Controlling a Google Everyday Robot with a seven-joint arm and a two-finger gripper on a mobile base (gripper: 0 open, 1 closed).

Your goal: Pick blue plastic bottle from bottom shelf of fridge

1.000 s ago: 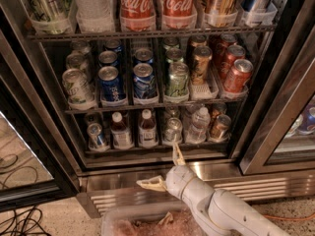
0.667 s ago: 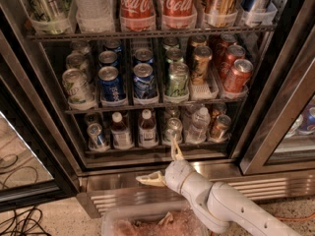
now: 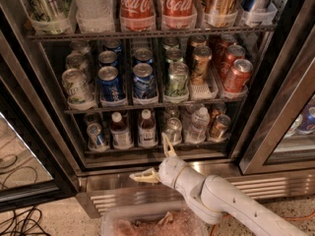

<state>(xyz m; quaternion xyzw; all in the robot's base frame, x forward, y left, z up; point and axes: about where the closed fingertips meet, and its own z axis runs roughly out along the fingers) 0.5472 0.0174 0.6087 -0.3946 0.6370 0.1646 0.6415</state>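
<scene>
Camera view: the blue plastic bottle (image 3: 146,130) stands upright, white cap up, on the bottom shelf of the fridge (image 3: 106,180). A like bottle (image 3: 120,132) stands just left and a silver can (image 3: 173,130) just right. The gripper (image 3: 148,156) hangs before the shelf's front edge, fingers spread wide and empty.

One near camera looks down past the arm (image 3: 231,205) into the fridge (image 3: 98,179), hand (image 3: 148,157) low at centre

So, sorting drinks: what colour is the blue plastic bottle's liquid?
Dark reddish-brown in the blue plastic bottle, camera view; open hand just below.
</scene>
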